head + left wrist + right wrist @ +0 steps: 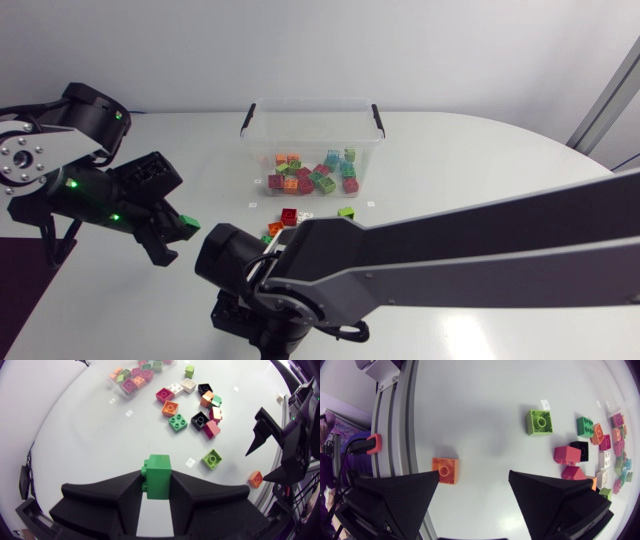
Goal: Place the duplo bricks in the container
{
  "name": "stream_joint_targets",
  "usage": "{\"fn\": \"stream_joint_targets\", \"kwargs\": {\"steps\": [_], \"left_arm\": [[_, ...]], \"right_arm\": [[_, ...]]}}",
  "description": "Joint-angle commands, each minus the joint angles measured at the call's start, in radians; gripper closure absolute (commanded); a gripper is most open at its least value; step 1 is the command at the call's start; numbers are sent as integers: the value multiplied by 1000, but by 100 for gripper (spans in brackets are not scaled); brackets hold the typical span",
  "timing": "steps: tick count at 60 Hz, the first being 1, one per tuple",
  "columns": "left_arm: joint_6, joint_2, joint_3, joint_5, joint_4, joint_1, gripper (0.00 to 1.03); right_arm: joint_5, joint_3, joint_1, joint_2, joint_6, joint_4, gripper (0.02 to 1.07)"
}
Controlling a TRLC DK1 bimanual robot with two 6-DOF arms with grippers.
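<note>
The left gripper clamped a green brick at the head view's lower left, well apart from the container at upper centre. The right gripper's fingers stood apart near an orange brick. Pinched only at the fingertips, the green brick could twist loose in transit.

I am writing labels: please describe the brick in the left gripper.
Start at the clear container, then go to the left gripper. The green brick between its fingers is the only one held; the other bricks lie loose or in the container.
</note>
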Motion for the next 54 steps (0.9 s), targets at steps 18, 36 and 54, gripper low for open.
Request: {"fn": "stream_joint_targets", "kwargs": {"steps": [18,36,54], "left_arm": [[-5,-41,74,45,43,37,80],[-28,-35,114,58,72,31,80],[-25,-25,140,58,71,32,80]], "right_arm": [[3,65,87,81,51,-42,10],[12,135,105,127,68,-141,13],[12,215,105,187,96,-199,25]]}}
